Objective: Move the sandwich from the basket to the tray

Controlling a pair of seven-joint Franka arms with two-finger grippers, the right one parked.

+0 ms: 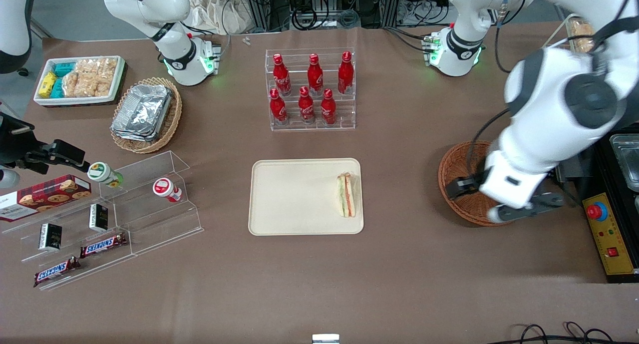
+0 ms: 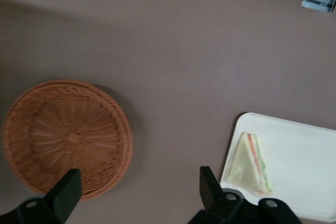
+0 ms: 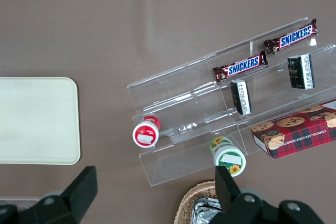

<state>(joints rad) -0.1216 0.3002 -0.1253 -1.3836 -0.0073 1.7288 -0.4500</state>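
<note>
Jaws spread and holding nothing, gripper (image 2: 137, 187) up above table between basket (image 2: 67, 138) and tray (image 2: 299, 171), sandwich (image 1: 346, 194) lying flat on tray near the edge closest to basket, basket holds nothing

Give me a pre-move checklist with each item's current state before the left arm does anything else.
1. Clear-wrapped sandwich wedge lies on the cream-beige rectangular tray: ok.
2. Sandwich fully inside the tray rim, close to the edge nearest the working arm: ok.
3. Round reddish-brown wicker basket holds nothing: ok.
4. Left gripper open, fingers holding nothing: ok.
5. Gripper up above the table, between basket and tray, clear of the sandwich: ok.
</note>
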